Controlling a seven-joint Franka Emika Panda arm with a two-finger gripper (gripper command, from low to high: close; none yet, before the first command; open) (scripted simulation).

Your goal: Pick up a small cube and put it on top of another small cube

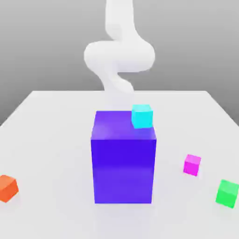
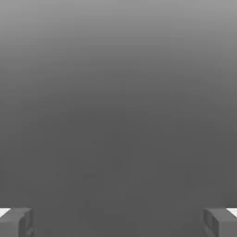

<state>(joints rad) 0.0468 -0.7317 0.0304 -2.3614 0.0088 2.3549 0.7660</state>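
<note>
White desk (image 1: 56,121) carries one large violet-blue block (image 1: 123,163) at centre; a small cyan cube (image 1: 142,115) sits at the block's top rear corner, toward 1 o'clock from the block's middle in the exterior view, though whether it rests on the top face or stands just behind it cannot be told; judged the least convenient cube to fetch from there.

Three small cubes lie loose on the desk, well apart from each other and from the block: orange cube (image 1: 8,188) at 8 o'clock; magenta cube (image 1: 192,165) at 3 o'clock; green cube (image 1: 227,193) at 4 o'clock. Magenta and green are the nearest pair; judged the likeliest source and base for stacking, since the carry between them would be short.

All small cubes look matte, sharp-edged, evenly coloured, each sitting flat on a face; nothing stacked yet.

White robot arm (image 1: 119,53) rises behind the block at 12 o'clock, blurred; gripper (image 2: 118,222) released, fingers (image 2: 16,222) spread wide, nothing between them; hand view faces plain grey backdrop, so the hand is judged not yet aimed at any cube.
</note>
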